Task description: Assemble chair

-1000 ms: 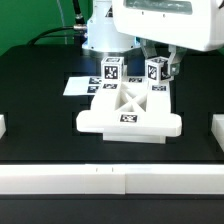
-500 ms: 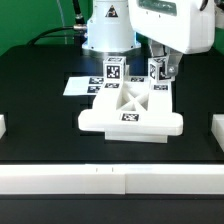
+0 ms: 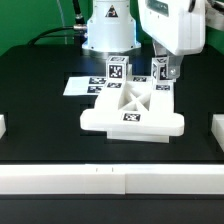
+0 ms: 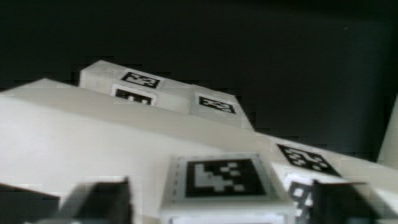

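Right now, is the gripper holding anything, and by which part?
Yes: the gripper holds a small tagged white block by its sides, at the X-braced frame.

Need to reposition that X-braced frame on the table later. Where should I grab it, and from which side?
Probably from above, on one of the diagonal bars of the X-braced frame. The frame stands raised on a base on the table, and the cut-outs beside the bars look open enough for a finger on each side; the solid front edge looks too wide. The gripper first has to deal with the small tagged block at its fingertips.
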